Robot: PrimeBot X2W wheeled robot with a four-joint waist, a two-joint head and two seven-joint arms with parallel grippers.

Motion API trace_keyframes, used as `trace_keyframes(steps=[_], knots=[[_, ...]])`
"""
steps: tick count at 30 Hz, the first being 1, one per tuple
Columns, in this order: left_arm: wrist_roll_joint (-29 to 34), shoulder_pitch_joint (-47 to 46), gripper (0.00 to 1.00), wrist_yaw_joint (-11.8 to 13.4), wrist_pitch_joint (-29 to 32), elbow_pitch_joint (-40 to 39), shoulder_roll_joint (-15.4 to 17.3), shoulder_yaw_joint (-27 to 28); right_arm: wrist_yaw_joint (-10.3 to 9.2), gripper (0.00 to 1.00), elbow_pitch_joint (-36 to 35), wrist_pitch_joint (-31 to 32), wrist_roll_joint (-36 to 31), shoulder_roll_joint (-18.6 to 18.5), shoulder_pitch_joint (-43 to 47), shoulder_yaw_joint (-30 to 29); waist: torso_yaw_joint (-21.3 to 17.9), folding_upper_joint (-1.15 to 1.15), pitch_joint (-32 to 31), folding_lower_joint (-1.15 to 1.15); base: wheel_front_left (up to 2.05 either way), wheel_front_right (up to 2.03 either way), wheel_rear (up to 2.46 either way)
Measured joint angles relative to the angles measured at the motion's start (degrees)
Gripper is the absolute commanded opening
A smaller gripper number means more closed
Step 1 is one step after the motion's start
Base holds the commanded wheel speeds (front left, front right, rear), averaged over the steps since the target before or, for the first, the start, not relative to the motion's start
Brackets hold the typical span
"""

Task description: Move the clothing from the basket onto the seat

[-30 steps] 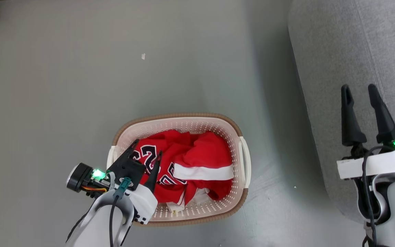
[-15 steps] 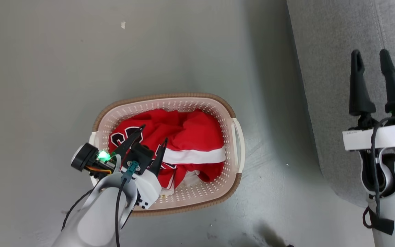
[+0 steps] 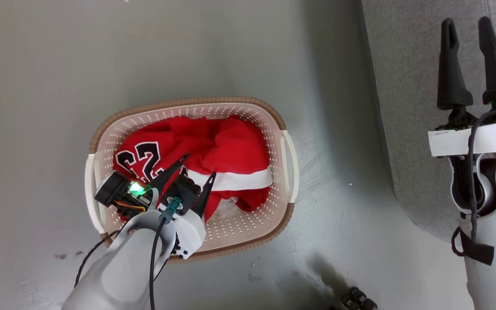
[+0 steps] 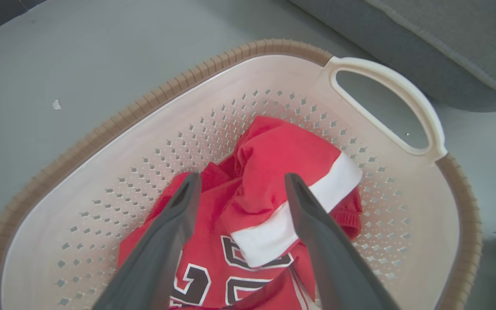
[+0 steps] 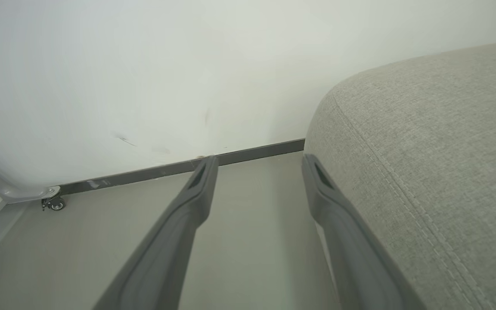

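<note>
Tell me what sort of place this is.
Likely a living-room-style test space: a large grey upholstered seat, a laundry basket of red clothing on a bare grey floor, and a plain white wall with dark skirting.

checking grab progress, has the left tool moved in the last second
Yes. Against the basket, the left tool shifted rightward, from its left rim toward the middle, over the clothing.

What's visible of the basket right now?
The basket is an oval cream-white plastic tub with perforated walls, a brown woven-look rim and two side handles. It stands upright on the grey floor near the seat, not touching it, holding crumpled red clothing. The open left tool hangs over its inside.
</note>
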Motion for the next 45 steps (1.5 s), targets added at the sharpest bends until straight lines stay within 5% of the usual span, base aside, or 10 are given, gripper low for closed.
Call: trace_keyframes(steps=[21, 36, 37, 38, 40, 41, 45], knots=[[-2.2, -5.5, 1.00, -1.5, -0.1, 2.0, 0.1, -3.4, 0.00, 1.00, 1.5, -0.1, 1.5, -0.1, -7.0, 2.4, -3.2, 0.00, 6.0, 0.00, 0.00, 0.00, 0.00], [-1.5, -8.2, 1.00, 0.6, 1.3, 8.7, 0.1, -3.2, 0.00, 1.00, 2.0, -0.1, 2.7, -0.1, -8.0, 2.5, -5.1, 0.00, 8.1, 0.00, 0.00, 0.00, 0.00], [-1.5, -8.2, 0.91, 0.6, 1.6, 9.1, 0.1, -3.3, 0.00, 1.00, 2.0, -0.1, 2.7, -0.1, -8.1, 2.4, -5.1, 0.00, 8.0, 0.00, 0.00, 0.00, 0.00], [-1.5, -8.2, 0.58, 0.6, 1.8, 9.4, 0.1, -3.3, 0.00, 1.00, 2.0, -0.1, 2.7, -0.1, -8.1, 2.4, -5.1, 0.00, 8.0, 0.00, 0.00, 0.00, 0.00], [-1.5, -8.2, 0.13, 0.6, 1.8, 10.0, 0.1, -3.4, 0.00, 1.00, 2.2, -0.1, 2.7, -0.1, -8.1, 2.3, -5.0, 0.00, 7.8, -0.01, 0.00, 0.00, 0.00], [-1.5, -8.2, 0.00, 0.6, 1.8, 10.2, 0.1, -3.4, 0.00, 1.00, 2.2, -0.1, 2.7, -0.1, -8.1, 2.3, -5.0, 0.00, 7.8, 0.00, 0.00, 0.00, 0.00], [-1.6, -8.2, 0.00, 0.4, 1.6, 10.5, 0.1, -3.7, 0.00, 1.00, 2.3, -0.1, 2.7, -0.1, -8.1, 2.3, -4.9, 0.00, 7.5, -0.01, 0.00, 0.00, 0.00]])
